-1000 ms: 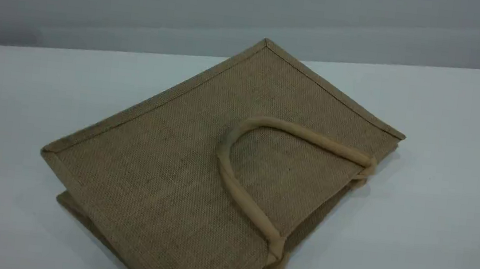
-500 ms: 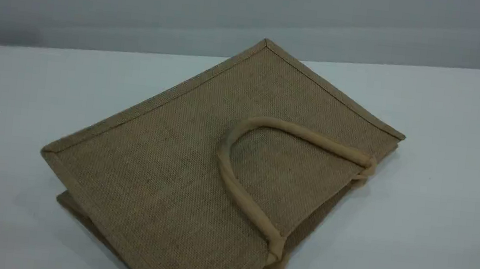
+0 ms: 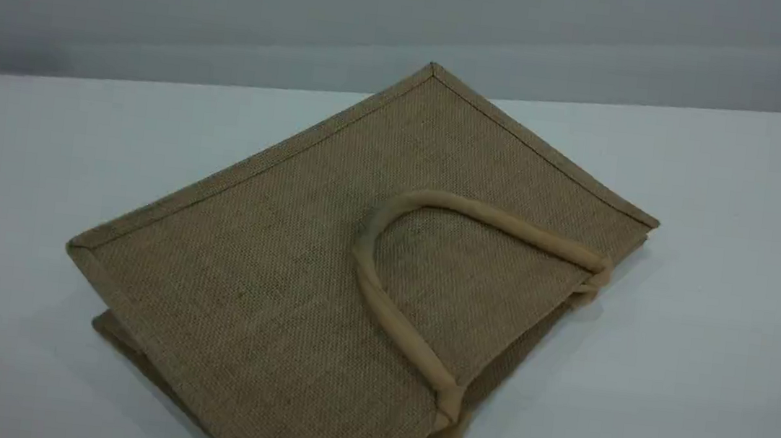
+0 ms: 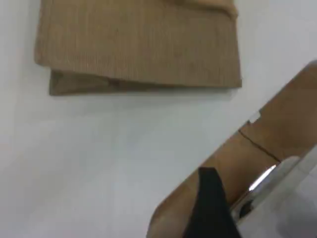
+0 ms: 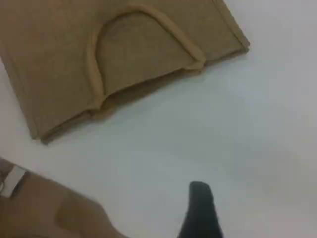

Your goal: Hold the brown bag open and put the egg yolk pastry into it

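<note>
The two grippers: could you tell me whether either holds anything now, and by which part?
Nothing is held. The right fingertip hangs over bare table, the left one over another brown object, both clear of the brown bag.

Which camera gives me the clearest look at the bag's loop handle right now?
The scene view: the loop handle lies whole and sharp, flat on the brown bag. The right wrist view also shows the full loop, but blurrier. The left wrist view catches only a blurred bit at its top edge.

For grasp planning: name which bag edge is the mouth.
The brown bag's near-right edge in scene view: both handle ends attach there; others show only piping.
</note>
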Motion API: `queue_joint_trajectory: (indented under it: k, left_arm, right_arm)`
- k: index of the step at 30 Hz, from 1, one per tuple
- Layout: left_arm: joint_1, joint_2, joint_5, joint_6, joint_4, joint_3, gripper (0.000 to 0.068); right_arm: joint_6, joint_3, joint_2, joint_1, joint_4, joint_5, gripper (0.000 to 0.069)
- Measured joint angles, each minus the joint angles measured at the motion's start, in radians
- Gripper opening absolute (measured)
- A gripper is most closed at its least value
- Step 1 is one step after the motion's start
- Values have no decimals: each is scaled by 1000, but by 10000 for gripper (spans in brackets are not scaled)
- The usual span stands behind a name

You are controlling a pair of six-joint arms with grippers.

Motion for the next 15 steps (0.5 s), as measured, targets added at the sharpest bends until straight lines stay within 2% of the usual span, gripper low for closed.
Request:
queue_joint_trajectory:
  k: [12,15]
  left_arm:
    - [0,1,-2,3,0,-2,451]
    - [0,1,1,3,0,-2,451]
  right_arm:
    - [0,0,-1,0,0,-1,464]
    - [0,0,-1,-39,5,-1,464]
